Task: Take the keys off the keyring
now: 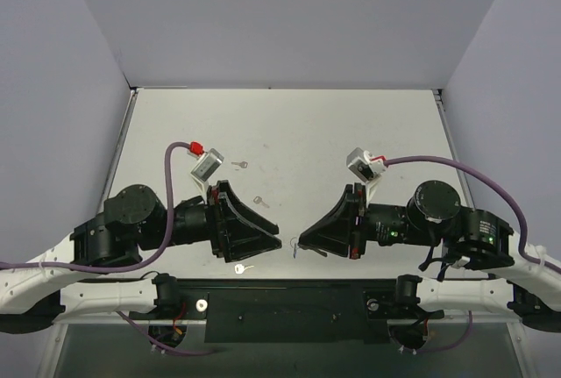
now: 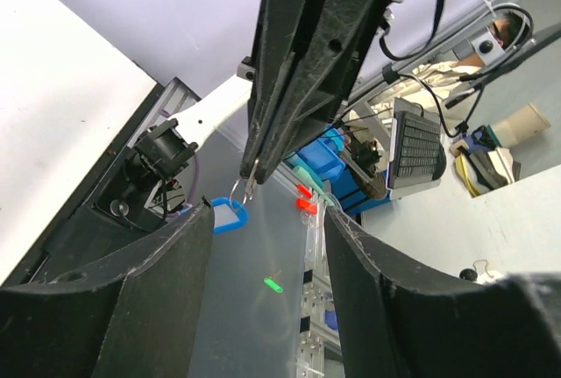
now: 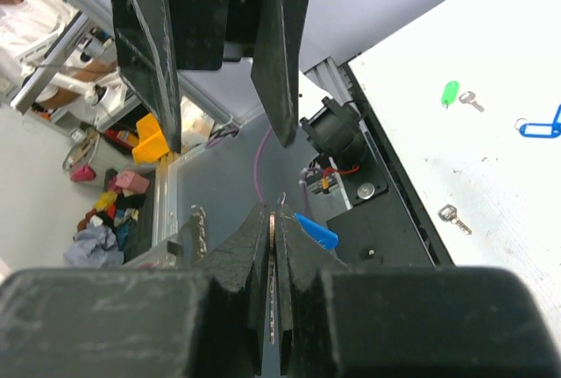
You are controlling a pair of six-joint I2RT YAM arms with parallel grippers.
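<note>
Blue keyring [image 2: 230,216] hangs from the right tool [image 2: 250,187], pinched shut on its ring; the left tool [image 2: 269,210] is wide open beside it.

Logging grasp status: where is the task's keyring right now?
In the left wrist view the keyring hangs above the table near its front centre, ring pinched by the shut right gripper, opposite the open left gripper.

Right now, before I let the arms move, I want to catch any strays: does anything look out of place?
A loose key lies right at the table's near edge, beside the left gripper, where it could slip off. Otherwise fine: the right gripper has its jaws shut on the keyring.
</note>
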